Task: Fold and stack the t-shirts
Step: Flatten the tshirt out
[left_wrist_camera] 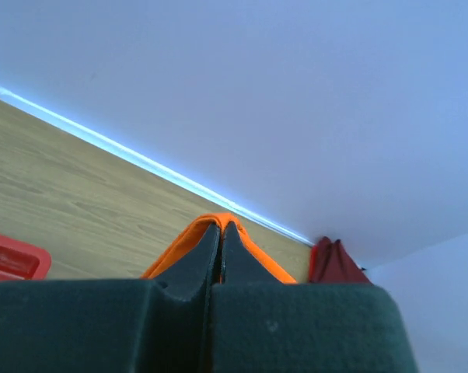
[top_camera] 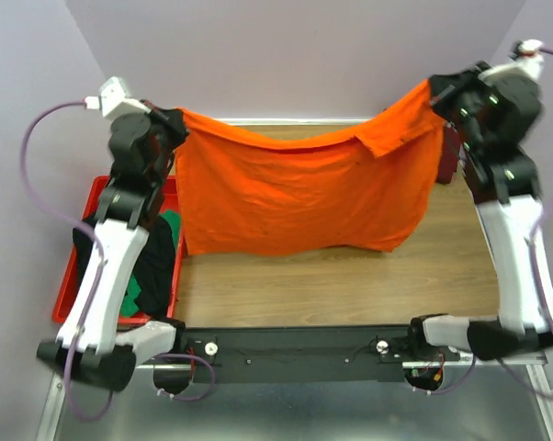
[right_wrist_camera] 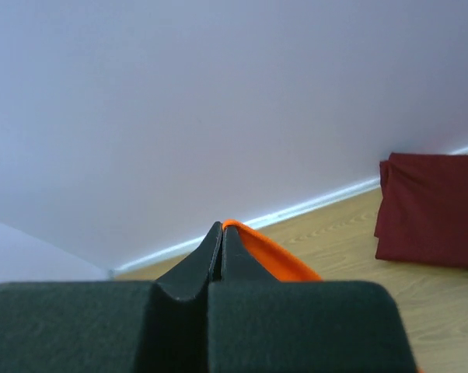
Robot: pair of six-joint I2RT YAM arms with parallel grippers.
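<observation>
The bright orange t-shirt hangs spread out in the air between my two grippers, its lower edge near the wooden table. My left gripper is shut on its top left corner; the orange edge wraps over the closed tips. My right gripper is shut on the top right corner, with orange cloth beside the tips. A folded dark maroon t-shirt lies at the back right by the wall, also in the left wrist view. Black and green shirts lie in the bin.
A red bin stands at the left of the table under my left arm. The wooden tabletop runs to a white strip at the back wall. A black rail with the arm bases lines the near edge.
</observation>
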